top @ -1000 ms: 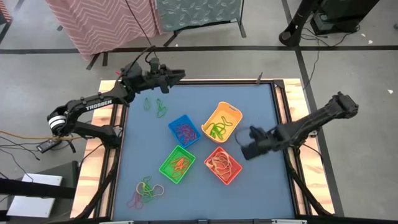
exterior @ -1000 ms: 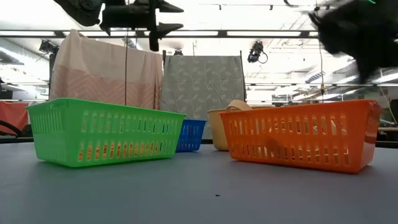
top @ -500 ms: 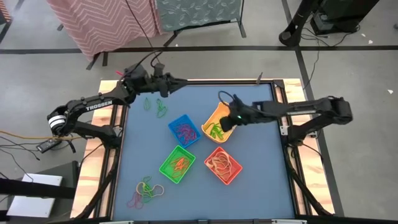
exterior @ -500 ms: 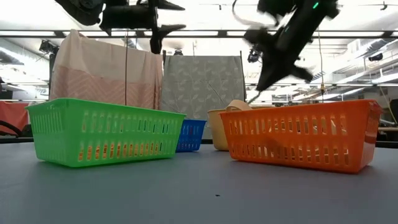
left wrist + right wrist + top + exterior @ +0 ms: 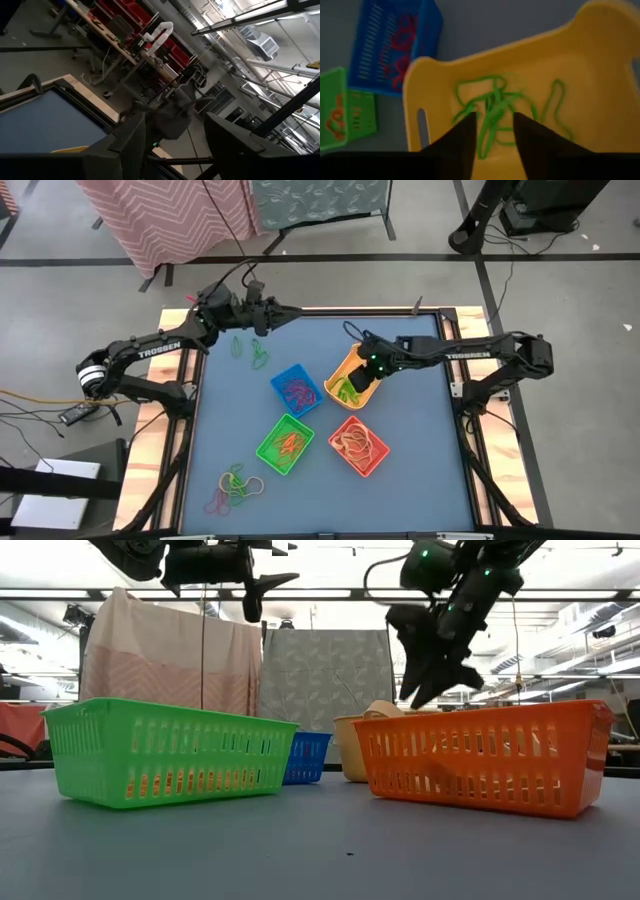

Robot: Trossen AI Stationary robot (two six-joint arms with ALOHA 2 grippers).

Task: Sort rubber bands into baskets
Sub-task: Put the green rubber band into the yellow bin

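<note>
Four baskets stand mid-table: blue (image 5: 296,390), yellow (image 5: 337,383), green (image 5: 285,444) and orange (image 5: 357,445), each with rubber bands inside. My right gripper (image 5: 358,380) is open and hangs over the yellow basket (image 5: 435,75), fingers pointing down, tips above the green bands (image 5: 495,102) in it; in the low view it (image 5: 420,690) stays above the rim. My left gripper (image 5: 275,311) is open and empty, held high and level over the table's far left (image 5: 258,585). Loose bands lie on the table at the far left (image 5: 250,352) and near left (image 5: 235,488).
The table has a raised wooden frame (image 5: 452,330). The baskets stand close together, blue (image 5: 390,40) and orange (image 5: 340,110) beside the yellow one. Fabric-covered screens (image 5: 180,220) stand beyond the far edge. Bare blue surface (image 5: 420,480) lies at the near right.
My right gripper has swung from the right of the orange basket toward the table's far left, and now hangs over the yellow basket with its fingers pointing down.
</note>
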